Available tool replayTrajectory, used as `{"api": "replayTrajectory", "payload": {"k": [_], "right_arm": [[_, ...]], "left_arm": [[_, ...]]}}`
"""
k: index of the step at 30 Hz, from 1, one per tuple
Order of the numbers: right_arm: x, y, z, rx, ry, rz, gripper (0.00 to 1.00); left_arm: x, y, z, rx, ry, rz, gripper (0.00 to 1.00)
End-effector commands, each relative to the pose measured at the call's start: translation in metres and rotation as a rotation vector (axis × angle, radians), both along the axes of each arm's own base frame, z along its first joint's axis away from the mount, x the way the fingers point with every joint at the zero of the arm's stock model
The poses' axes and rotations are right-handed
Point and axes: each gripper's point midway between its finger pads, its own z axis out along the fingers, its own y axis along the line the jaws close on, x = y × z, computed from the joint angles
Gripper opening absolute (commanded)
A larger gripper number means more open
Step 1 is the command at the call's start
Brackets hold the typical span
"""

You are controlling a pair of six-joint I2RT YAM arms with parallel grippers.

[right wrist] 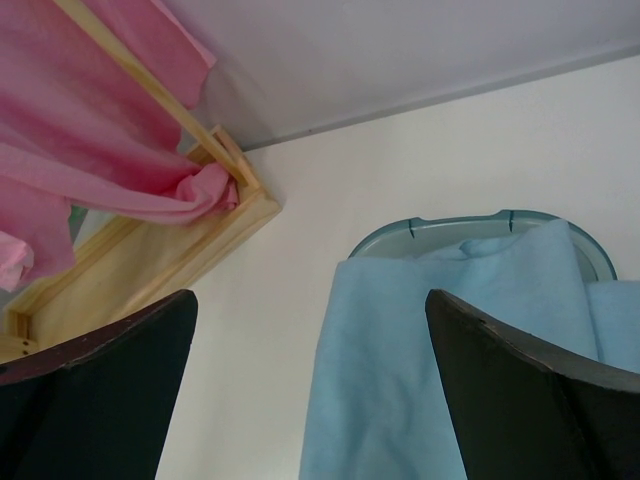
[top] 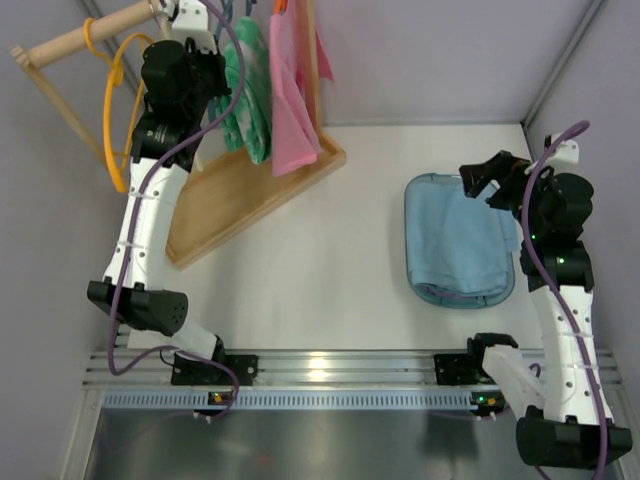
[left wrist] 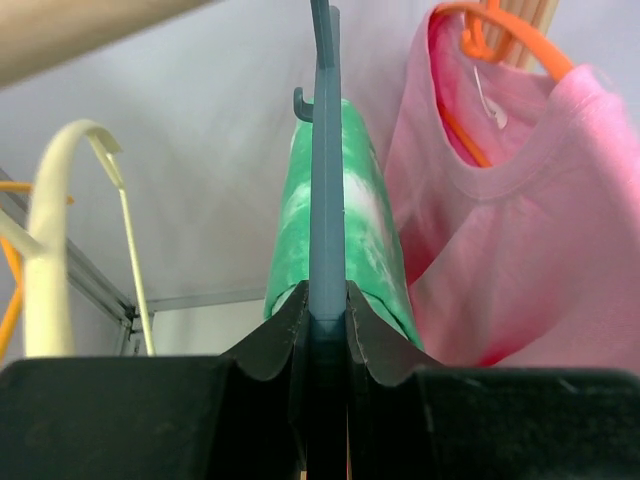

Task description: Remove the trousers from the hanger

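Note:
The green trousers [top: 246, 105] with white blotches hang on the thin grey-blue hanger [left wrist: 326, 180] from the wooden rail at the back left. In the left wrist view the trousers [left wrist: 372, 230] drape just behind the hanger. My left gripper [left wrist: 326, 300] is shut on the hanger's lower edge; from above it [top: 205, 55] is up at the rail beside the trousers. My right gripper [right wrist: 312, 330] is open and empty above the blue cloth; from above it [top: 478, 180] hovers at the basket's right side.
A pink shirt [top: 292, 95] hangs on an orange hanger [left wrist: 490, 45] right of the trousers. A cream-white hanger [left wrist: 55, 250] and an orange hanger [top: 115, 110] hang to the left. A wooden rack base [top: 250, 195] stands on the table. A teal basket [top: 428, 292] holds light-blue cloth [top: 455, 240].

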Motion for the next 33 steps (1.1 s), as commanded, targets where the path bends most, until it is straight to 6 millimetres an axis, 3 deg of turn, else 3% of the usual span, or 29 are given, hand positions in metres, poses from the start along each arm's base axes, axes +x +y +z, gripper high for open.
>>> {"api": "replayTrajectory", "payload": {"k": [1, 6, 12, 15, 17, 19, 22, 26, 29, 30, 31, 33], "right_arm": [[0.002, 0.008, 0.017, 0.011, -0.07, 0.025, 0.99], [0.004, 0.009, 0.013, 0.027, -0.072, 0.022, 0.99], [0.008, 0.012, 0.02, 0.019, -0.085, 0.034, 0.99], [0.013, 0.014, 0.023, -0.022, -0.096, 0.06, 0.99], [0.016, 0.018, 0.025, -0.04, -0.096, 0.091, 0.99], [0.021, 0.022, 0.036, -0.046, -0.109, 0.119, 0.99], [0.025, 0.033, 0.055, -0.023, -0.147, 0.178, 0.99], [0.027, 0.053, 0.084, 0.019, -0.251, 0.267, 0.99], [0.023, 0.086, 0.12, -0.004, -0.348, 0.379, 1.0], [0.032, 0.095, 0.111, -0.055, -0.324, 0.396, 0.99], [0.027, 0.12, 0.113, -0.077, -0.325, 0.457, 1.0], [0.038, 0.139, 0.119, -0.192, -0.344, 0.441, 0.99]], "left_arm": [[-0.055, 0.013, 0.142, -0.056, -0.416, 0.003, 0.0], [-0.056, 0.014, 0.163, -0.051, -0.461, 0.005, 0.0], [-0.071, 0.01, 0.153, -0.033, -0.4, -0.033, 0.0], [-0.088, 0.009, 0.142, -0.046, -0.369, -0.057, 0.0], [-0.11, 0.008, 0.14, -0.076, -0.379, -0.082, 0.0], [-0.134, 0.013, 0.146, -0.091, -0.395, -0.085, 0.0], [-0.157, 0.011, 0.139, -0.113, -0.363, -0.116, 0.0], [-0.176, 0.012, 0.121, -0.127, -0.312, -0.126, 0.0], [-0.188, 0.012, 0.106, -0.138, -0.263, -0.14, 0.0], [-0.192, 0.011, 0.103, -0.141, -0.254, -0.146, 0.0], [-0.2, 0.01, 0.095, -0.149, -0.231, -0.156, 0.0], [-0.214, 0.006, 0.088, -0.149, -0.214, -0.196, 0.0]]}}
